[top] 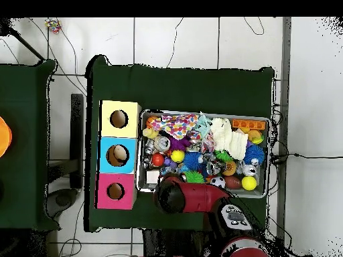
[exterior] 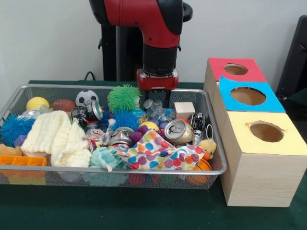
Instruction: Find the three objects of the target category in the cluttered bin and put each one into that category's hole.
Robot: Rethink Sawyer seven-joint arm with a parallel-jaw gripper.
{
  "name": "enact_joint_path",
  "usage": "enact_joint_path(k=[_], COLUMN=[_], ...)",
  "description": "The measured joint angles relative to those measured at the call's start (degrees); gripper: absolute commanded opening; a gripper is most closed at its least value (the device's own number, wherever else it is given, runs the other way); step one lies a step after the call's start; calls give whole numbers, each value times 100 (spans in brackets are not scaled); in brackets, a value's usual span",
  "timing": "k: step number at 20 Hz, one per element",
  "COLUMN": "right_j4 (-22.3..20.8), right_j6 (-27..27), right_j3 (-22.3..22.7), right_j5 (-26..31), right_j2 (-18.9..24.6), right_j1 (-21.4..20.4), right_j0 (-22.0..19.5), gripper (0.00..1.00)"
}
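Wire-mesh metal bin (exterior: 14, 98), shiny alu can (exterior: 178, 131), prob. bare-wood boxes (exterior: 254, 184), matt cloth (exterior: 158, 154).

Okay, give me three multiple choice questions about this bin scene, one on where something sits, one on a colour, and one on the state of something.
1. Where does the green spiky ball lie in the front view?
A. On the yellow box
B. In the wire bin, next to the soccer ball
C. On the tablecloth outside the bin

2. What colour is the top of the middle box?
A. Blue
B. Green
C. White

3. What is the state of the holes in the three boxes?
A. Each plugged with a ball
B. Taped over
C. Open, nothing sticking out

Answers: 1 B, the ball lies inside the bin at its back, near the gripper. 2 A, it sits between the red box and the yellow box. 3 C, all three holes show dark and open.
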Motion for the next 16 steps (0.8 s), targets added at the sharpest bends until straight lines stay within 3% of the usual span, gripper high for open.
enact_joint_path(k=[16], right_j4=[5], right_j6=[0], right_j3=[70], right_j5=[-4], right_j2=[42], right_j1=[-252], right_j0=[10], gripper=[0])
